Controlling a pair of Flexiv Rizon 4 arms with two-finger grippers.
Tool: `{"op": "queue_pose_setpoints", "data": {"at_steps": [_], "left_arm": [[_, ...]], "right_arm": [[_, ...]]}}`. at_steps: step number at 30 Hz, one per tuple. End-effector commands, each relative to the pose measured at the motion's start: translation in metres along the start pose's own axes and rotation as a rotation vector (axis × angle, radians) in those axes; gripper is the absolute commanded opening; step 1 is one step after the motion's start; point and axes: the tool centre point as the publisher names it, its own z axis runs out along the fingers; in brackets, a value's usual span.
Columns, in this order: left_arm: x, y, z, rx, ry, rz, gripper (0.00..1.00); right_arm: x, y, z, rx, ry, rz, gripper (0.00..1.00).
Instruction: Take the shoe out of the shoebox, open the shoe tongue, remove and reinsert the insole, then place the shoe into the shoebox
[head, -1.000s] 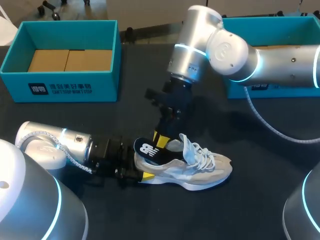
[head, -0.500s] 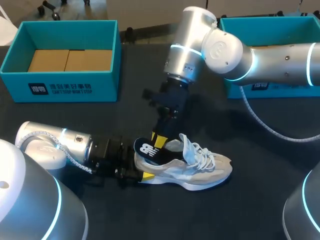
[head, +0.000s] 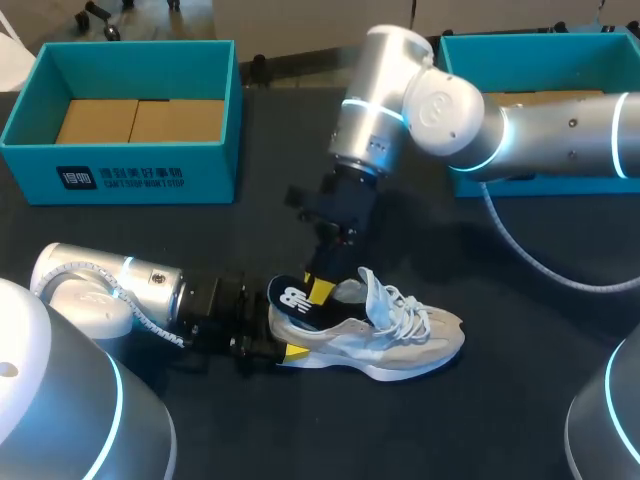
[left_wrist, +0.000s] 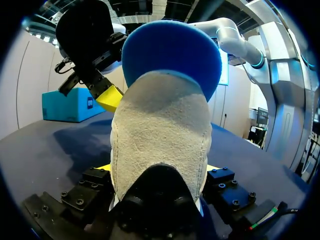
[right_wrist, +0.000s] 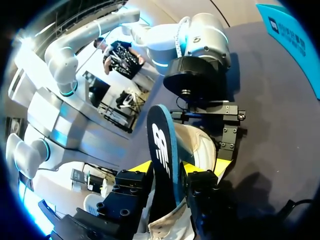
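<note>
Right pincer (head: 320, 290) stands above the heel end of the shoe (head: 400, 335), its two yellow tips closed on the dark blue insole (head: 297, 303), one tip on each face, as your right wrist view confirms. You see the insole rising on edge out of the shoe's opening, its lower part inside the shoe. Behind the shoe's heel, the left pincer (head: 285, 352) lies low on the surface (head: 480, 420) and clasps the heel from both sides. The shoe rests upright on its sole, toe pointing away from the left pincer, with white laces (head: 395, 300) loose over its middle. One teal shoebox (head: 150, 160) stands well beyond the shoe's heel end; a second teal shoebox (head: 530, 37) stands beyond its toe end.
</note>
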Motion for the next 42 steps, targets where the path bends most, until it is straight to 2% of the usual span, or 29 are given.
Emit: {"op": "queue_pose_setpoints", "data": {"at_steps": [1, 17, 19, 22, 23, 35, 42], "left_arm": [[-0.002, 0.002, 0.0, -0.002, 0.0, -0.001, 0.0], [-0.002, 0.002, 0.0, -0.002, 0.0, -0.001, 0.0], [-0.002, 0.002, 0.0, -0.002, 0.0, -0.001, 0.0], [-0.002, 0.002, 0.0, -0.002, 0.0, -0.001, 0.0], [-0.002, 0.002, 0.0, -0.002, 0.0, -0.001, 0.0], [-0.002, 0.002, 0.0, -0.002, 0.0, -0.001, 0.0], [-0.002, 0.002, 0.0, -0.002, 0.0, -0.001, 0.0]], "right_arm": [[0.001, -0.002, 0.002, -0.004, -0.002, 0.001, 0.34], [0.007, -0.012, 0.008, -0.026, -0.004, 0.027, 0.32], [0.007, -0.011, 0.01, -0.028, -0.002, 0.025, 0.28], [0.008, -0.008, 0.011, -0.027, -0.001, 0.021, 0.13], [0.009, -0.007, 0.011, -0.025, -0.002, 0.02, 0.0], [0.006, 0.007, 0.0, 0.015, -0.027, -0.011, 0.0], [0.002, 0.006, 0.0, 0.009, -0.024, -0.023, 0.01]]}}
